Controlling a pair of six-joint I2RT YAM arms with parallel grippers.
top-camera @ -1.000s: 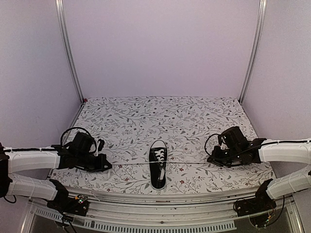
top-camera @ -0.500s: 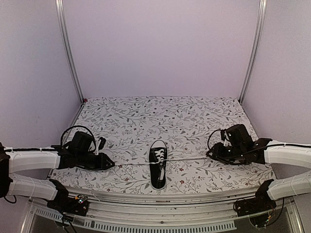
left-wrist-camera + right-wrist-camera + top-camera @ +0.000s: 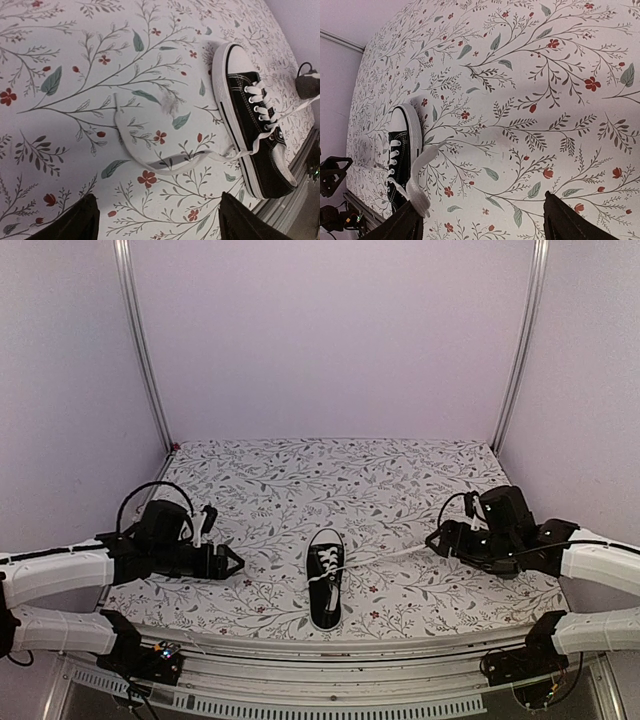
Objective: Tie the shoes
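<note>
Right: the sneaker [image 3: 326,580] lies flat on its sole near the front edge of the counter [image 3: 300,480], midway between your arms, with its toe pointing away from the bases. It has a black canvas upper, a white rubber sole and toe cap, and flat white laces through small metal eyelets. The counter wears a matte cloth printed with grey-green sprigs and small red flowers.

Your left tool [image 3: 232,562] is low over the cloth, fingers spread wide with nothing between them. The left lace [image 3: 150,167] lies slack on the cloth in a loose curve, running from the eyelets out toward that tool.

Your right tool [image 3: 440,540] also has its fingers spread wide. The right lace [image 3: 422,175] shows as a broad, soft strip just beside one finger; you cannot tell whether it touches.

Edges: a metal rail runs just behind the sneaker's heel. Pale lilac walls [image 3: 330,340] close in the back and both sides, and each arm lies close to its own side wall. Open cloth stretches from the toe to the back wall.
</note>
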